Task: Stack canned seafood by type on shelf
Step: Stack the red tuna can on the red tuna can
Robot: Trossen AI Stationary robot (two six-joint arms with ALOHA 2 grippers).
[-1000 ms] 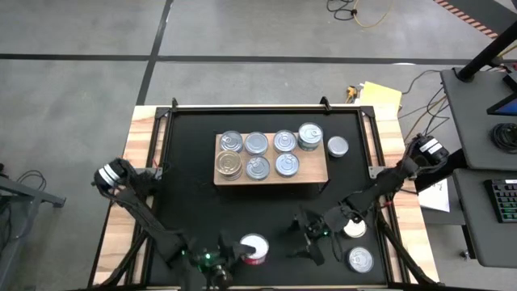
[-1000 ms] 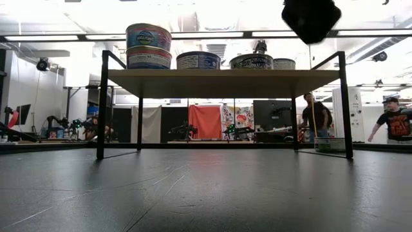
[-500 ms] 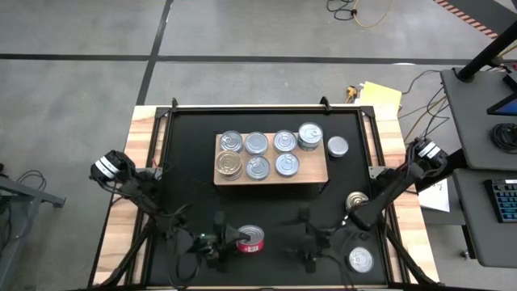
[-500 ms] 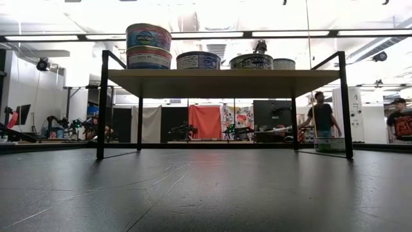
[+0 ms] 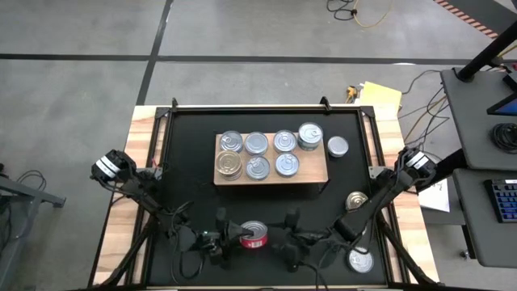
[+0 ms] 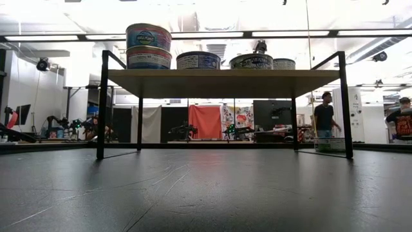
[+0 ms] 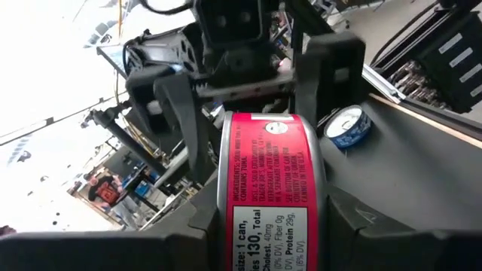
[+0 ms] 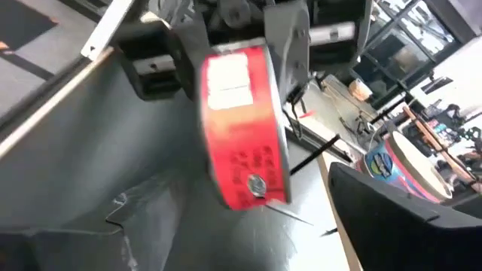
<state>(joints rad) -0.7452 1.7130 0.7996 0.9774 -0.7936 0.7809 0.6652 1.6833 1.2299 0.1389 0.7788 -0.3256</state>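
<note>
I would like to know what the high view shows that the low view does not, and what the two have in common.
Only the high view shows the left gripper holding the red-labelled can upright, the right gripper open just beside it, and three loose cans on the black mat. Only the low view shows the shelf's legs and people in the room behind. Both show the wooden shelf carrying cans.
</note>
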